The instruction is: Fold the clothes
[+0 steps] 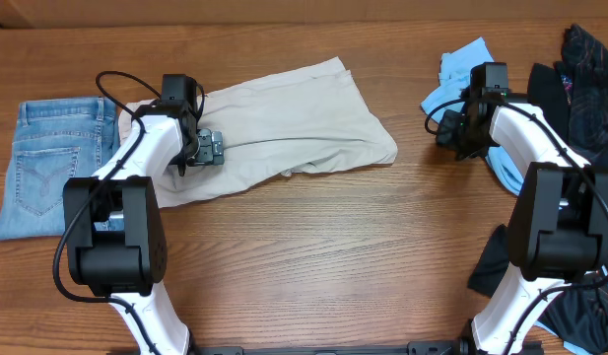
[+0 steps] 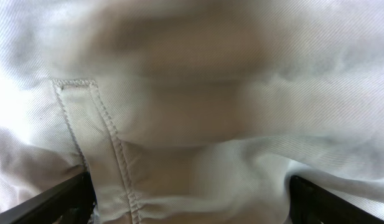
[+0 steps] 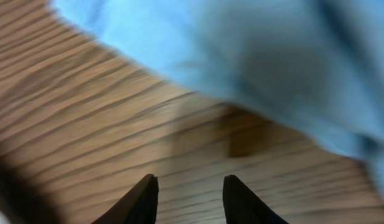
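Observation:
The beige shorts (image 1: 284, 118) lie spread across the left-centre of the table. My left gripper (image 1: 210, 148) rests on their left part, open wide. In the left wrist view the beige shorts (image 2: 198, 112) fill the frame, a stitched seam (image 2: 111, 149) runs down the cloth, and the left gripper (image 2: 192, 199) has its fingers at the two lower corners with fabric lying between them. The light-blue shirt (image 1: 463, 61) is bunched at the back right. My right gripper (image 1: 449, 128) hangs beside it, and the right wrist view shows the right gripper (image 3: 190, 180) open over bare wood, just short of the light-blue shirt (image 3: 272, 68).
Folded blue jeans (image 1: 47, 163) lie at the far left. Black garments (image 1: 584, 79) are piled at the back right, with more dark cloth (image 1: 501, 261) by the right arm's base. Bare wooden table (image 1: 333, 247) stretches across the front.

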Controlling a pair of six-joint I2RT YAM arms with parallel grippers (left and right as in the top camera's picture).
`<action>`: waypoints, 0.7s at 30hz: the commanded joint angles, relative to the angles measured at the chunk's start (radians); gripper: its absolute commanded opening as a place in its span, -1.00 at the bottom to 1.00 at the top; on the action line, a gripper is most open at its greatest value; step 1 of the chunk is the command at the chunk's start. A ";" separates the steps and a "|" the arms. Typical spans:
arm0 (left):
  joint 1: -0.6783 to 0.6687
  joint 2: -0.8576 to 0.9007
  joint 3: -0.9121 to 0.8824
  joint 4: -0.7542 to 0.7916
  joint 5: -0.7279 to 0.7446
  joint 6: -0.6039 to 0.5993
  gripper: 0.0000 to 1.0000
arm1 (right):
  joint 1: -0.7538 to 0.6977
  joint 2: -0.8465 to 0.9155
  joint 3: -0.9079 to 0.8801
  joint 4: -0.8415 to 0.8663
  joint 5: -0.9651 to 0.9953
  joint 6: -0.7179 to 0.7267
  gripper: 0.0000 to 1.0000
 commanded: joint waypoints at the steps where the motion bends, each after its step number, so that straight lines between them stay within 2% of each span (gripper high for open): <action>1: 0.045 0.116 -0.076 -0.026 -0.229 0.002 1.00 | 0.002 -0.026 0.009 0.002 -0.122 -0.036 -0.21; 7: 0.045 0.116 -0.076 -0.024 -0.220 0.002 1.00 | 0.064 -0.008 0.004 -0.016 -0.278 -0.148 -0.21; 14: 0.045 0.116 -0.076 -0.024 -0.194 0.002 1.00 | 0.168 -0.002 0.004 0.025 -0.280 -0.159 0.06; 21: 0.045 0.116 -0.076 -0.025 -0.194 0.002 1.00 | 0.231 0.064 0.004 0.127 -0.277 -0.154 0.13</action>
